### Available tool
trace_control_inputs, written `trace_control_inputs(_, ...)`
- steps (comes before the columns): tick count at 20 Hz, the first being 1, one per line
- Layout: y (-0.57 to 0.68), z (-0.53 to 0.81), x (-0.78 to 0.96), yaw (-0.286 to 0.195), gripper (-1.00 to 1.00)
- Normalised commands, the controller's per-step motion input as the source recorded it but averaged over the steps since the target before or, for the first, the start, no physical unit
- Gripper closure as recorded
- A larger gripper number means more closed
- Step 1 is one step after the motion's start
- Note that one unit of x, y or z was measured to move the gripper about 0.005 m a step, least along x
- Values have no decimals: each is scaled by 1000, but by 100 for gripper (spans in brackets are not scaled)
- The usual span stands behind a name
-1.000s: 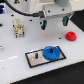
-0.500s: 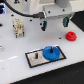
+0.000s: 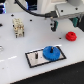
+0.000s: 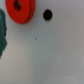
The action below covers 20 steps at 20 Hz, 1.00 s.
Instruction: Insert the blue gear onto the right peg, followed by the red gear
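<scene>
The blue gear (image 3: 51,52) is seen lying flat on the grey plate (image 3: 34,58), at the end nearer the exterior view's right, seated around the right peg (image 3: 51,50). The shorter pin (image 3: 38,54) is seen just beside it, bare. The red gear (image 3: 71,36) is found on the white table (image 3: 15,50), well apart from the plate, towards the exterior view's right; in the wrist view the red gear (image 4: 19,10) is cut by the frame edge, near a dark hole (image 4: 47,15). The gripper (image 3: 53,25) is held above the table, nothing visibly grasped; how far the jaws are parted cannot be told
</scene>
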Motion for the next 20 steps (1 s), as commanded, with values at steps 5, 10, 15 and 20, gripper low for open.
trace_control_inputs(5,73,23,245,0,-100)
trace_control_inputs(10,42,9,169,0,-100)
trace_control_inputs(15,333,82,242,0,-100)
trace_control_inputs(20,555,98,291,0,-100)
